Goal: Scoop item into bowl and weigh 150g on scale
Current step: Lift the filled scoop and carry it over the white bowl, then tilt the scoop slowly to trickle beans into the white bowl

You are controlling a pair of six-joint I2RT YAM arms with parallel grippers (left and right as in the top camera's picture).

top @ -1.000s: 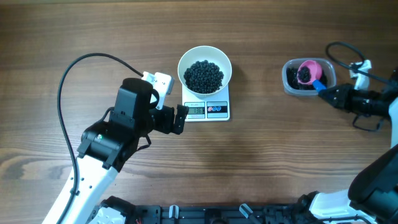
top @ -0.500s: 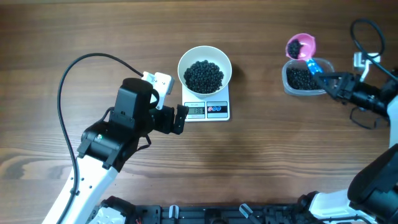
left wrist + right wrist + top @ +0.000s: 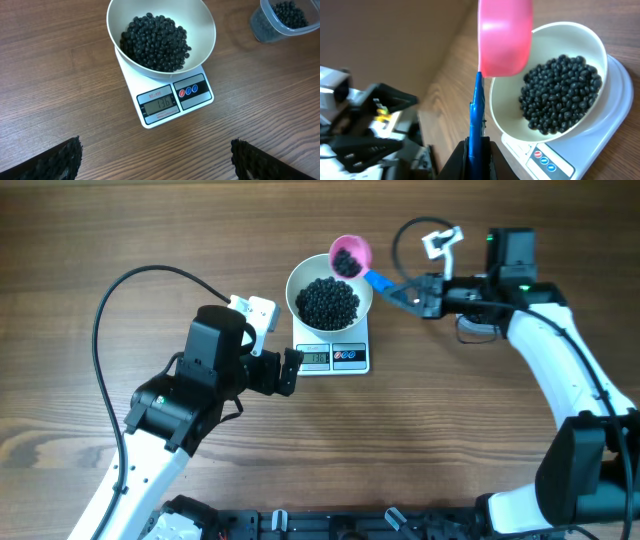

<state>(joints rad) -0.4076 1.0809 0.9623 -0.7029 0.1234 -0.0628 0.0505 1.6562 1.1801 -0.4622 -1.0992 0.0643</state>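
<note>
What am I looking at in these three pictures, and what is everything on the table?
Two robot arms work at a wooden table. One picture looks down from above; the other two come from cameras on each wrist. A white bowl of black beans stands on a small kitchen scale; a clear tub of beans sits nearby. The right fingers are shut on the blue handle of a pink scoop, held above the bowl's rim. The left fingers are wide open, holding nothing.
</note>
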